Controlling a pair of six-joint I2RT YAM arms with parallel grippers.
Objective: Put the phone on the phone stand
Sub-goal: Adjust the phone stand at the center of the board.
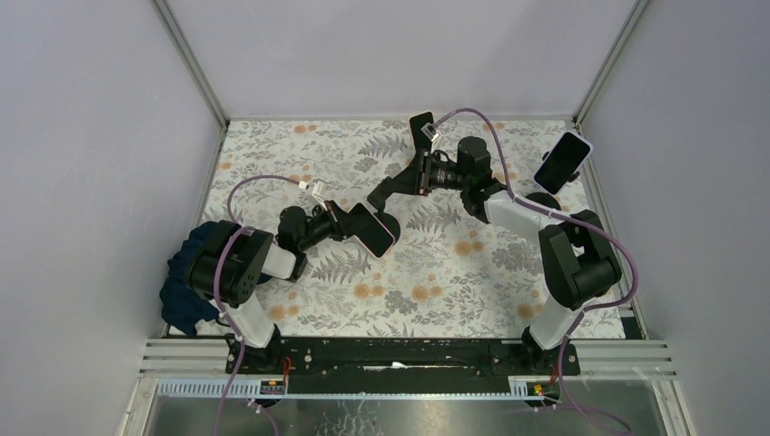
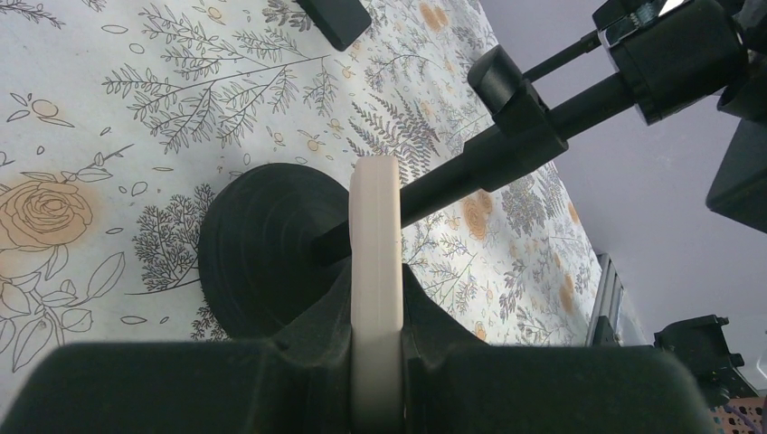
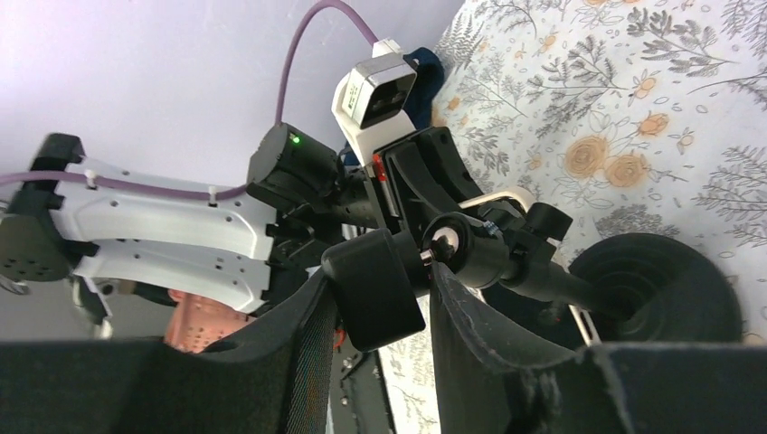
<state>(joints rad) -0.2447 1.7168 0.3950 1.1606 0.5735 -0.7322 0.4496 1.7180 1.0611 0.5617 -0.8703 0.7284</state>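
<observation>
My left gripper [image 1: 352, 223] is shut on a phone [image 1: 373, 229] with a pale pink case and a dark screen, and holds it just over the phone stand's round black base [image 1: 389, 221]. In the left wrist view the phone's pale edge [image 2: 375, 226] runs between the jaws of that gripper [image 2: 375, 303], in front of the base [image 2: 258, 244] and the stand's slanted pole [image 2: 506, 149]. My right gripper [image 1: 429, 173] is shut on the stand's head. In the right wrist view its jaws [image 3: 380, 285] hold a black knob [image 3: 373, 287] beside the ball joint [image 3: 449, 242].
A second phone [image 1: 563, 161] stands propped at the back right near the wall. A dark blue cloth [image 1: 184, 283] lies by the left arm's base. The stand's clamp [image 1: 422, 129] points toward the back. The floral mat [image 1: 454, 282] covers the table.
</observation>
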